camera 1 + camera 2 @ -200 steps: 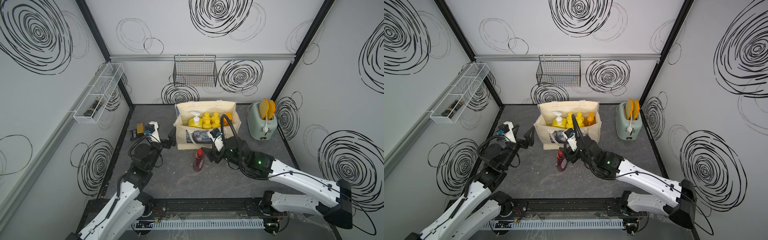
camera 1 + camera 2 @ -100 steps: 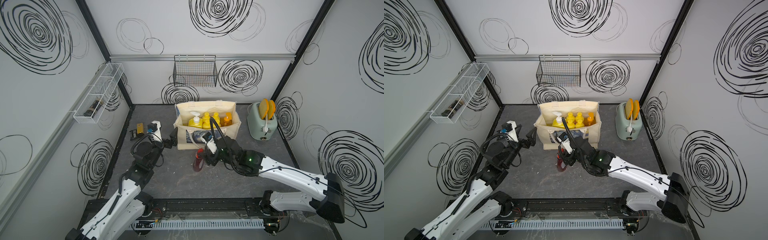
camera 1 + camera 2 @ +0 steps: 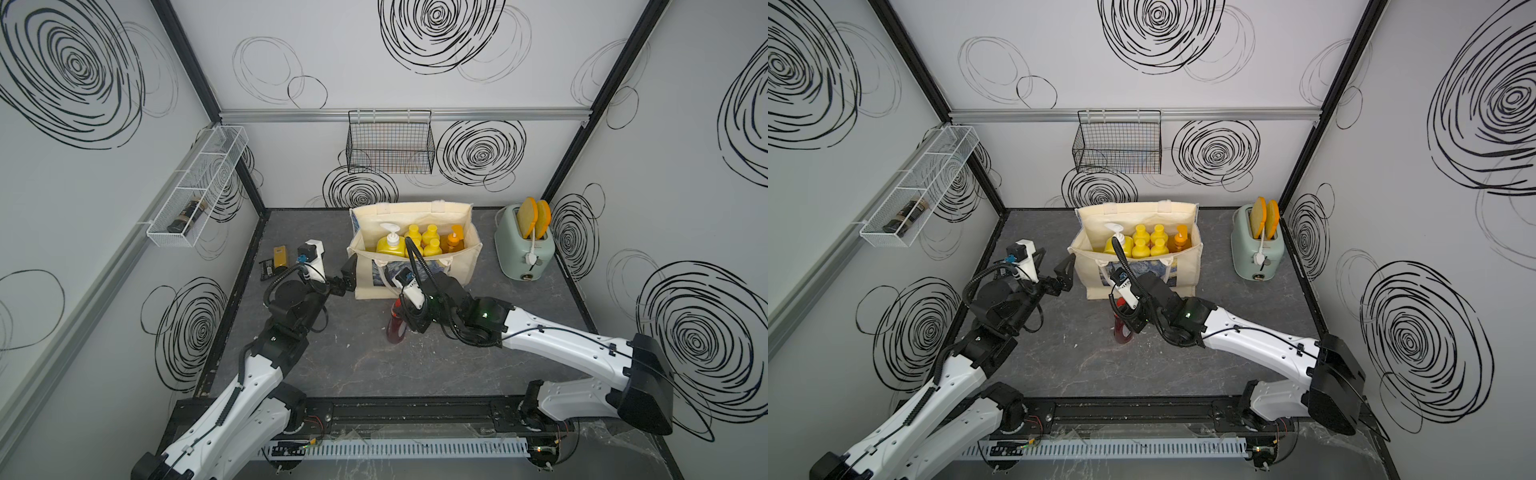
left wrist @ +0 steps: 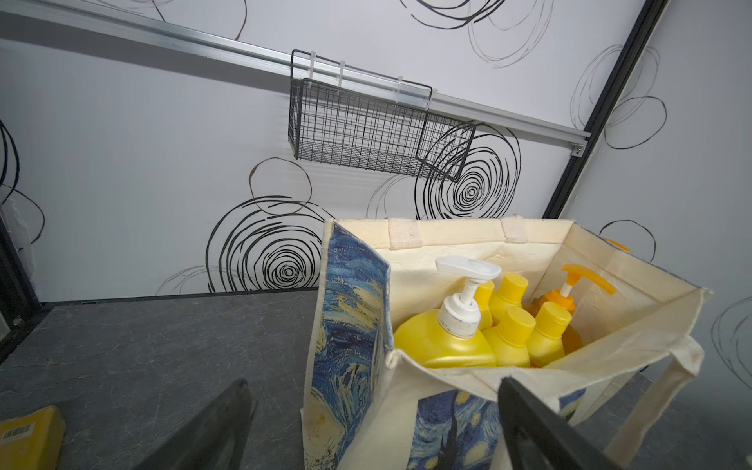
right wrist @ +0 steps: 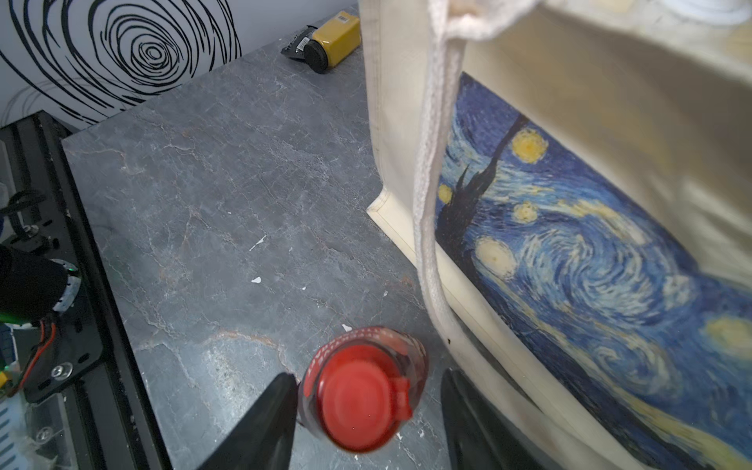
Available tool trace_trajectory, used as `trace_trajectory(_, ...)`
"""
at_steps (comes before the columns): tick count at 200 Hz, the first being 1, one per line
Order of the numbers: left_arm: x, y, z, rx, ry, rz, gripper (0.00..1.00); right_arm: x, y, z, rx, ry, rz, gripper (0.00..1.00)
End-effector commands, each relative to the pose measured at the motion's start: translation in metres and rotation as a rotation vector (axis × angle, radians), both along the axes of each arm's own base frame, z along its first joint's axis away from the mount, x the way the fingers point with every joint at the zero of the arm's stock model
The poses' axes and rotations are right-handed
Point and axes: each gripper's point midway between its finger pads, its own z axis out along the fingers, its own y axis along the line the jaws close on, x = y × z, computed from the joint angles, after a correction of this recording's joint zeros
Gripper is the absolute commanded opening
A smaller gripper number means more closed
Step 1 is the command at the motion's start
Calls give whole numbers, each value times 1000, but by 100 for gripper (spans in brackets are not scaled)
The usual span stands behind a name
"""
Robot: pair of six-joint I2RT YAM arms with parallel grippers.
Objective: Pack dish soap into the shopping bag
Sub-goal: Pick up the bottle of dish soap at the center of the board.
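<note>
A dark-red dish soap bottle [image 3: 395,332] [image 3: 1123,334] with a red cap [image 5: 362,398] stands upright on the table just in front of the shopping bag [image 3: 457,266] [image 3: 1183,270] [image 5: 569,122]. My right gripper [image 3: 401,316] [image 5: 366,376] straddles its neck. One finger is against the bottle and a small gap shows at the other. Inside the bag [image 4: 447,244] stand a yellow pump bottle [image 4: 443,342], several yellow-capped bottles [image 4: 512,325] and an amber pump bottle [image 4: 569,293]. My left gripper [image 3: 1054,262] [image 4: 374,384] is open at the bag's front left corner, one finger on each side of it.
A mint toaster [image 3: 525,245] stands right of the bag. Yellow-and-black packets [image 3: 274,262] [image 5: 333,36] lie at the left wall. A black wire basket [image 3: 390,145] hangs on the back wall and a white wire shelf [image 3: 195,195] on the left wall. The bag's strap [image 5: 431,203] hangs beside the red-capped bottle.
My right gripper has moved left from the bag's front down around the red-capped bottle, and its jaws have narrowed. The left gripper has edged closer to the bag's corner.
</note>
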Motion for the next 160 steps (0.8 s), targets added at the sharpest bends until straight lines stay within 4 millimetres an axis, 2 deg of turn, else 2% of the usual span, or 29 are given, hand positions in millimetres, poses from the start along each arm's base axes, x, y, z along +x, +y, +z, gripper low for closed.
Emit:
trace_trajectory(1, 1, -4, 21, -15, -46, -22, 96, 3, 8, 10, 27, -8, 11, 55)
trace_trajectory(89, 4, -9, 17, -4, -27, -37, 96, 2, 16, 5, 39, 12, 31, 54)
trace_trajectory(160, 5, -11, 16, 3, -21, -42, 96, -3, 25, -1, 39, 36, 78, 33)
